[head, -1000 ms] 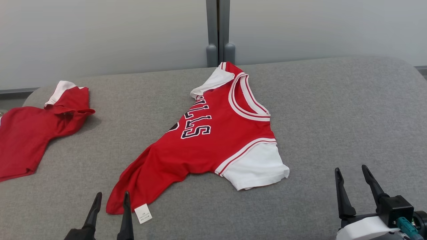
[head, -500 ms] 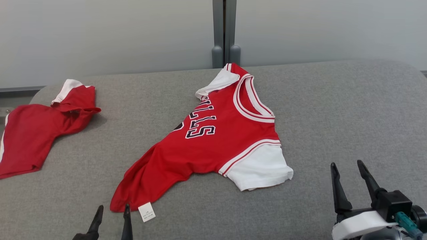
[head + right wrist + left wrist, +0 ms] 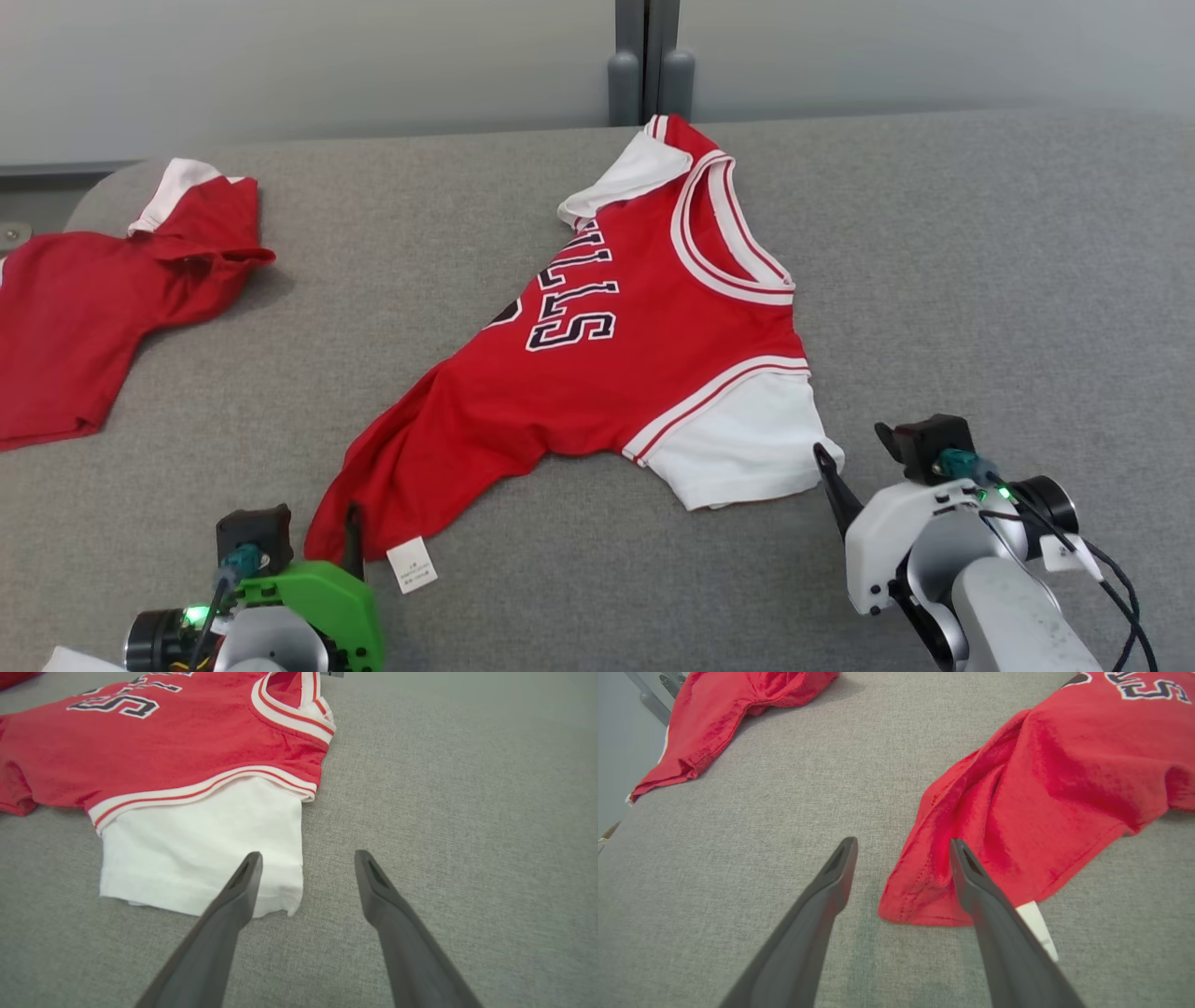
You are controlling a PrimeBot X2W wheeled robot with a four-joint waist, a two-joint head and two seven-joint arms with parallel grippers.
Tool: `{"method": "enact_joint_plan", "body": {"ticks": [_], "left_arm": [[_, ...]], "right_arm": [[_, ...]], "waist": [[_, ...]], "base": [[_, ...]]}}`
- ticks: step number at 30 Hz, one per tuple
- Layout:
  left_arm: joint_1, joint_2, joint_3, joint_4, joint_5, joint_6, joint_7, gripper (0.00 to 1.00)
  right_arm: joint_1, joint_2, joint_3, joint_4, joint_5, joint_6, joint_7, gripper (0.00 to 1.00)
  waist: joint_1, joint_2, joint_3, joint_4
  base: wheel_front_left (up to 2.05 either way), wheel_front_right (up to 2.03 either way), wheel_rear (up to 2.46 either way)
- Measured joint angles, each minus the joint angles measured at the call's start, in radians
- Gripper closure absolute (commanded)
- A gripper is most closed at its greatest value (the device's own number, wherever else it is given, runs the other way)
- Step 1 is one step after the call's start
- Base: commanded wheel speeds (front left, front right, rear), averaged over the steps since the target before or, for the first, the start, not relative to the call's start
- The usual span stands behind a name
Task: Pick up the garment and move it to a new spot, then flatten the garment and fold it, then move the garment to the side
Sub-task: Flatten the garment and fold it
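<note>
1. left tool (image 3: 902, 842): spread wide, pinching nothing; one dark finger over bare grey bench (image 3: 761, 812), the other over the near hem corner (image 3: 915, 905) of the red jersey (image 3: 1064, 779); touching the cloth or just above it, cannot tell.
2. just beside that second finger, on its outer side: a small white label (image 3: 1038, 924) poking out from under the hem.
3. ahead and to the right of the left tool: the jersey's red body, bunched into folds near the hem, smoother further out, with white-edged dark lettering (image 3: 569, 313) across the chest.
4. well off to the left of the left tool, apart from the jersey: a second red garment (image 3: 84, 308), crumpled, white at its far end, near the bench's edge.
5. right tool (image 3: 308, 855): spread wide as well, pinching nothing; left finger over the near right corner of the jersey's near white sleeve (image 3: 196, 854), right finger over bare bench.
6. beyond the right tool's fingertips and to the left: a red-and-white striped band (image 3: 201, 791) joining sleeve to body, then the white-trimmed neckline (image 3: 289, 716) furthest out.
7. between the two tools: the jersey lying on the bench, lettered side up, hem by the left tool, sleeve by the right.
8. furthest from both tools, behind the bench: a grey upright post (image 3: 649, 65) against a pale wall.
</note>
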Motion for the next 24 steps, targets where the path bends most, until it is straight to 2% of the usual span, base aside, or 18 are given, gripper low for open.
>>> {"method": "enact_joint_plan", "body": {"ticks": [2,9,22,23,24], "left_arm": [[-0.021,0.0,-0.01,0.006,0.0,-0.002,0.031,0.0],[-0.042,0.003,-0.025,0.022,-0.018,-0.022,0.115,0.0],[-0.033,0.013,-0.017,-0.016,-0.061,-0.016,0.182,0.0],[-0.033,0.013,-0.016,-0.015,-0.068,-0.018,0.191,0.26],[-0.033,0.013,-0.016,-0.013,-0.074,-0.022,0.2,0.77]], "right_arm": [[-0.033,-0.005,0.026,0.041,-0.002,0.0,0.051,0.0],[-0.085,0.003,0.062,0.111,0.018,0.0,0.089,0.0],[-0.107,-0.023,0.109,0.116,0.072,-0.001,0.103,0.0],[-0.107,-0.023,0.115,0.115,0.08,-0.001,0.107,0.13],[-0.107,-0.024,0.123,0.115,0.089,-0.002,0.113,0.8]], "waist": [[0.0,0.0,0.023,0.003],[0.0,0.0,0.077,0.02],[0.0,0.0,0.105,0.023],[0.0,0.0,0.105,0.023],[0.0,0.0,0.106,0.022]], "base": [[0.0,0.0,0.0],[0.0,0.0,0.0],[0.0,0.0,0.0],[0.0,0.0,0.0],[0.0,0.0,0.0]]}}
